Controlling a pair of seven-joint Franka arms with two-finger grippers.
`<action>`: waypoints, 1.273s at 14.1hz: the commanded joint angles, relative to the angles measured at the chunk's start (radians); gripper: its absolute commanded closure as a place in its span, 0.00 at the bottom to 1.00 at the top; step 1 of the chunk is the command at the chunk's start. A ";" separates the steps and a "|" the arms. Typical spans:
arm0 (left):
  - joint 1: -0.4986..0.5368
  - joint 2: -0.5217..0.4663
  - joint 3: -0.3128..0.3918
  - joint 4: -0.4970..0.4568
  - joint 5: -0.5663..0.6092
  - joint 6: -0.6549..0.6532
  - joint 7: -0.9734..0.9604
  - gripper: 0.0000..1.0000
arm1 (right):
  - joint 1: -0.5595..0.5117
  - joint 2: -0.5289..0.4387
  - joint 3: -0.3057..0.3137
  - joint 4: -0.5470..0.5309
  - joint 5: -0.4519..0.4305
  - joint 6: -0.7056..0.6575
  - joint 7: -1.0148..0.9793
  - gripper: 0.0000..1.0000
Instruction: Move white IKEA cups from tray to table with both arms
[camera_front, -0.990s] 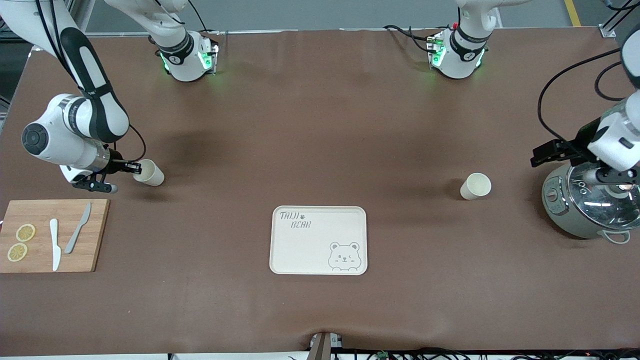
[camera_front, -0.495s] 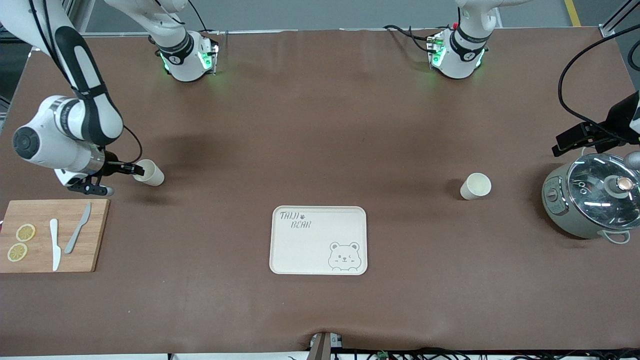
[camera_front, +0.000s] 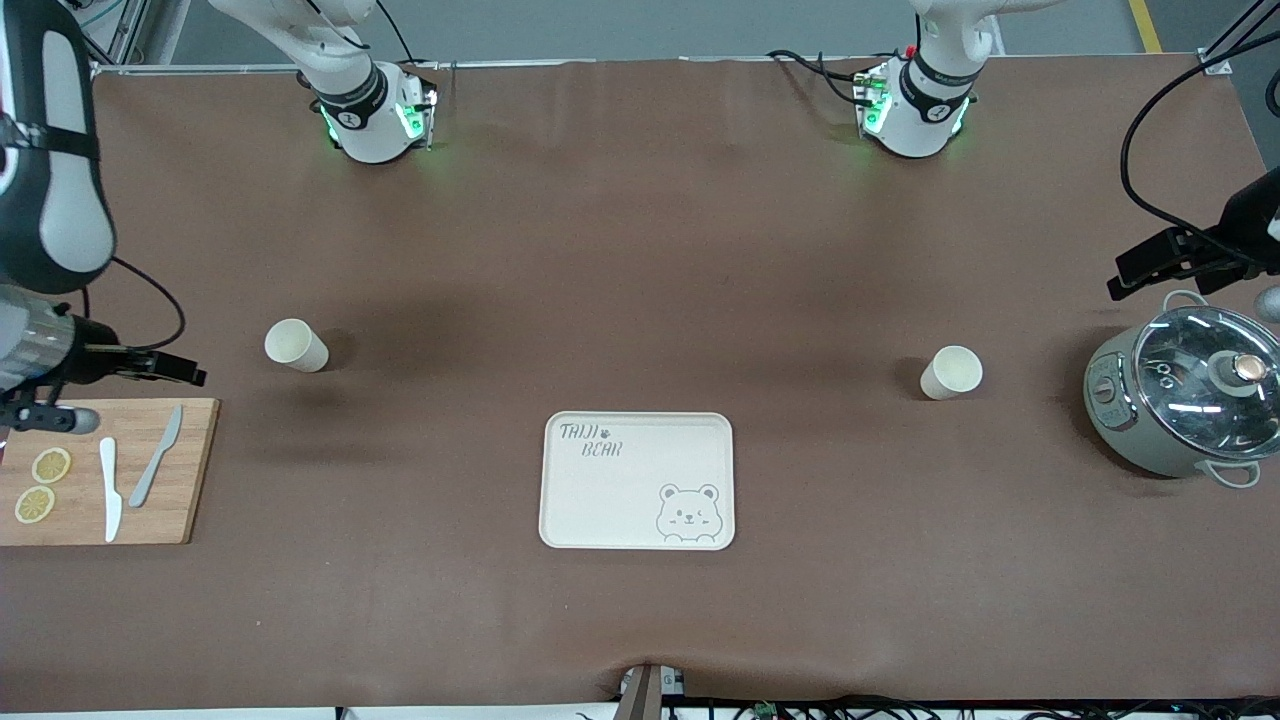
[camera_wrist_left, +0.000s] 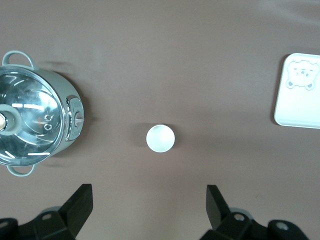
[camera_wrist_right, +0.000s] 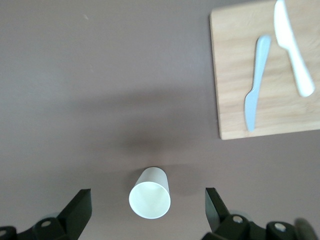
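Two white cups stand upright on the brown table, both farther from the front camera than the bear tray (camera_front: 610, 500). One cup (camera_front: 296, 345) (camera_wrist_right: 150, 199) is toward the right arm's end. The other cup (camera_front: 951, 372) (camera_wrist_left: 160, 138) is toward the left arm's end. My right gripper (camera_front: 193, 377) (camera_wrist_right: 147, 196) hangs open in the air beside the first cup, apart from it, by the cutting board's corner. My left gripper (camera_front: 1128, 280) (camera_wrist_left: 150, 189) is open and empty, raised over the table beside the pot, well clear of the second cup.
A wooden cutting board (camera_front: 195, 500) with two knives and lemon slices lies at the right arm's end. A grey-green pot with a glass lid (camera_front: 1190, 400) (camera_wrist_left: 35, 127) sits at the left arm's end. The cream bear tray lies in the middle.
My right gripper opened, let go of its cup and drew back toward the right arm's end of the table. My left gripper rose higher beside the pot. Both cups stayed put.
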 joint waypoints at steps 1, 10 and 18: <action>-0.083 -0.034 0.036 -0.009 0.041 -0.023 0.000 0.00 | -0.009 0.068 0.008 0.238 -0.007 -0.137 -0.009 0.00; -0.180 -0.131 0.125 -0.113 0.076 -0.014 0.000 0.00 | 0.034 -0.055 0.016 0.333 -0.030 -0.386 0.001 0.00; -0.166 -0.131 0.125 -0.122 0.064 0.009 0.000 0.00 | 0.078 -0.289 0.025 0.127 -0.034 -0.374 0.001 0.00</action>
